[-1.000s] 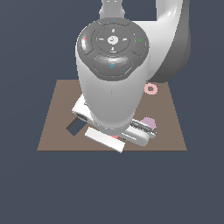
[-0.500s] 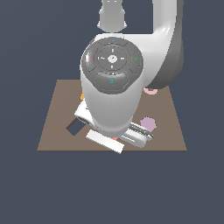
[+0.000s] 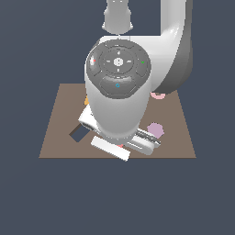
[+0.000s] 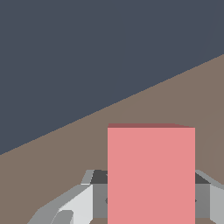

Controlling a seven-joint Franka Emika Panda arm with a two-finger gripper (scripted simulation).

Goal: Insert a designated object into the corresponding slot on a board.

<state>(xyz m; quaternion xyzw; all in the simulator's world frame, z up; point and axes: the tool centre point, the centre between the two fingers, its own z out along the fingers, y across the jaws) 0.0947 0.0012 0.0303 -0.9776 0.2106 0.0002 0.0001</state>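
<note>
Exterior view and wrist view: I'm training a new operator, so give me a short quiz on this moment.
1. True or false: the dark rectangular cutout in the flat brown board is already filled.
2. Which thing fills the wrist view's foreground? A. salmon-red rectangular tile B. orange square C. pink ring
3. Fill in: the lilac hexagon lies toward the exterior view's ___ of the white robot arm.
Key: 1 false; 2 A; 3 right.
</note>
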